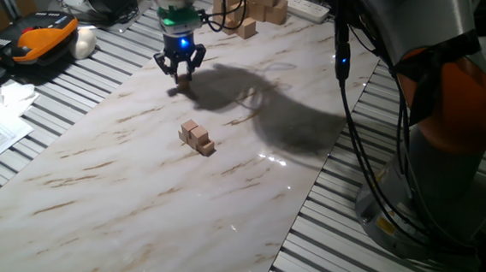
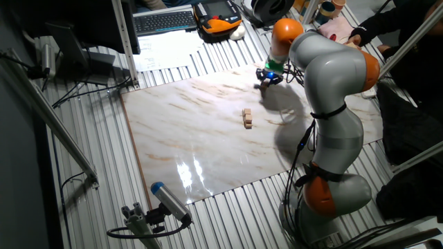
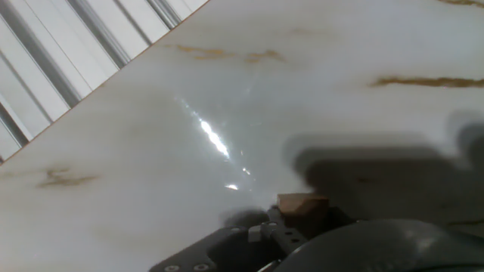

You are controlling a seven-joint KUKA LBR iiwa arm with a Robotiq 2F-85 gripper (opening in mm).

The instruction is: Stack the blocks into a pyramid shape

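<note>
- Blocks first, going big to small: the marble counter (image 1: 119, 187) is what I'm building on, since it's flat and smooth enough for tiny cubes to sit square.
- My gripper (image 1: 179, 65) is down near the far edge of the counter, toward its far left corner in the one fixed view, fingers pointing straight down.
- A pile of larger pale blocks (image 1: 259, 4) sits on the counter's far end. Not mine to touch, so I'd guess it's parked there out of the way.
- The small cluster of blocks (image 1: 197, 137) sits around the middle of the counter, cubes touching, probably the pyramid's base.
- One loose block (image 3: 302, 204) is between my fingers in the hand view. Looks like I'm clamped on it, but honestly I can't tell.
</note>
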